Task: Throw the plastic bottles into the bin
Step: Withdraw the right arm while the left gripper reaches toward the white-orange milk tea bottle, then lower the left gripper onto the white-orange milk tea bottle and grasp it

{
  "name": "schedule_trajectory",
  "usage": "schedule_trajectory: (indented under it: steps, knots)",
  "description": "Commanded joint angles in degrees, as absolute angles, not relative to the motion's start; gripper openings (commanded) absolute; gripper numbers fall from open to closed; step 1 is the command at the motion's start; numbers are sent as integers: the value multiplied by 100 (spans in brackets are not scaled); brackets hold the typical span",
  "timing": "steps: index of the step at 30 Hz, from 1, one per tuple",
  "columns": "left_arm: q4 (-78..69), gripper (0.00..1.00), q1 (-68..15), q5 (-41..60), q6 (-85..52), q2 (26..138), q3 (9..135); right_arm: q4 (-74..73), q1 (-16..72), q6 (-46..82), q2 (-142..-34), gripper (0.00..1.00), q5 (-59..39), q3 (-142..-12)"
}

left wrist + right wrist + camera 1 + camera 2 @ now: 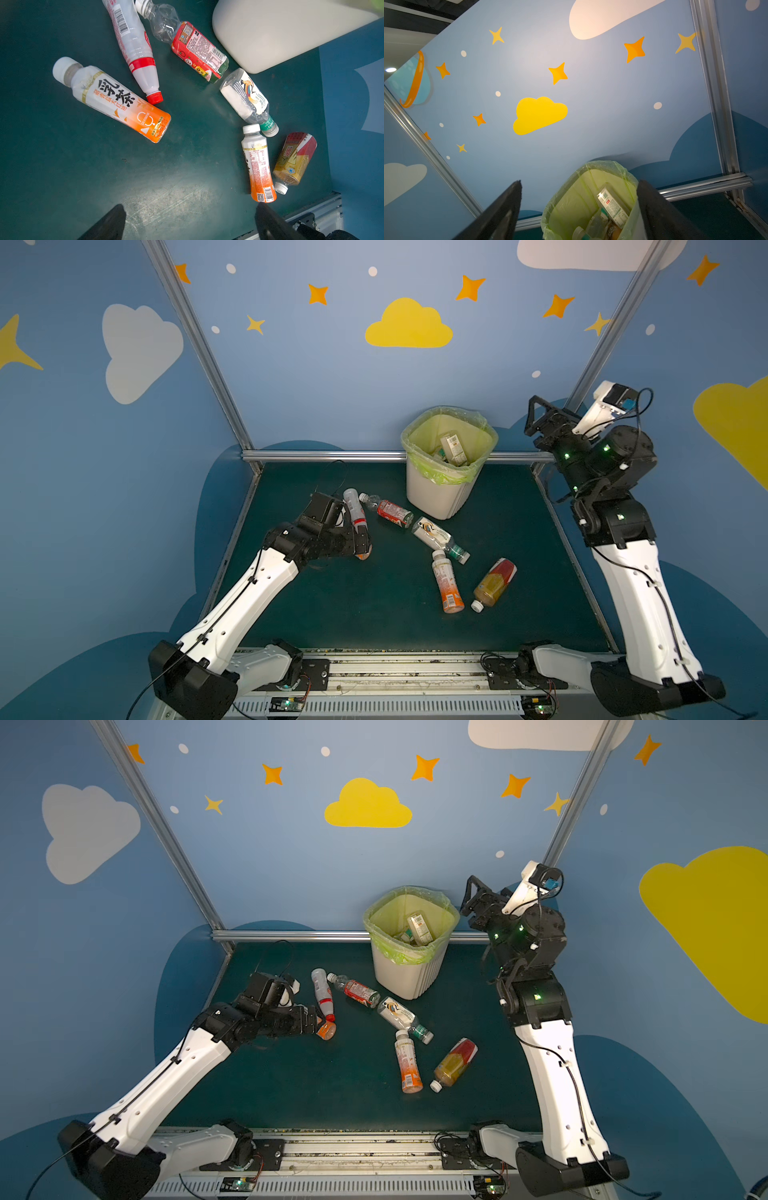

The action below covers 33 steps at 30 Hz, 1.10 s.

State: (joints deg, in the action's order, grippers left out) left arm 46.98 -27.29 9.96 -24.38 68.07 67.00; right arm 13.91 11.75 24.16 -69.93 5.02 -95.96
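left gripper (190, 205) hangs low over the mat (374, 614), jaws spread wide, nothing btwn them. milk tea bottle (110, 99), white cap & orange base, lies on its side right below/ahead of the fingers; in a top view the wrist covers most of it and mainly the orange end (327, 1029) shows. red-cap milky bottle (133, 45) lies w/ its cap end just beside that bottle's label. next out, red-label clear bottle (197, 52), crumpled at the neck, then bird-label bottle (247, 99) near the bin's foot. further off, second milk tea bottle (258, 164) and brown tea bottle (295, 158) lie side by side, well apart from the left gripper. bin (432, 497) stands upright at the back of the mat, yellow-green liner (415, 464) folded over the rim, discarded bottles (453, 445) inside. right gripper (580, 182) is raised up beside the bin's rim on the right, jaws apart, empty.
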Motion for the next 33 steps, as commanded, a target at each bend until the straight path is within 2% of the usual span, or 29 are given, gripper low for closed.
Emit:
schedule_trajectory:
  steps: [1,6,16,33]
  knots:
    - [4696,92,-2967,968,-2465,6872,6667,3393,995,2358,-7171,87,67,-9917]
    - [4571,85,-3469,923,-2548,7177,6697,5186,649,2331,-7054,87,-520,-9593]
    - [4605,72,-4226,965,-3117,8117,7104,6143,545,2169,-6231,86,-870,-7567]
    - [4750,86,-5175,1004,-3891,10658,8829,6416,435,1664,-5934,87,-1424,-6786]
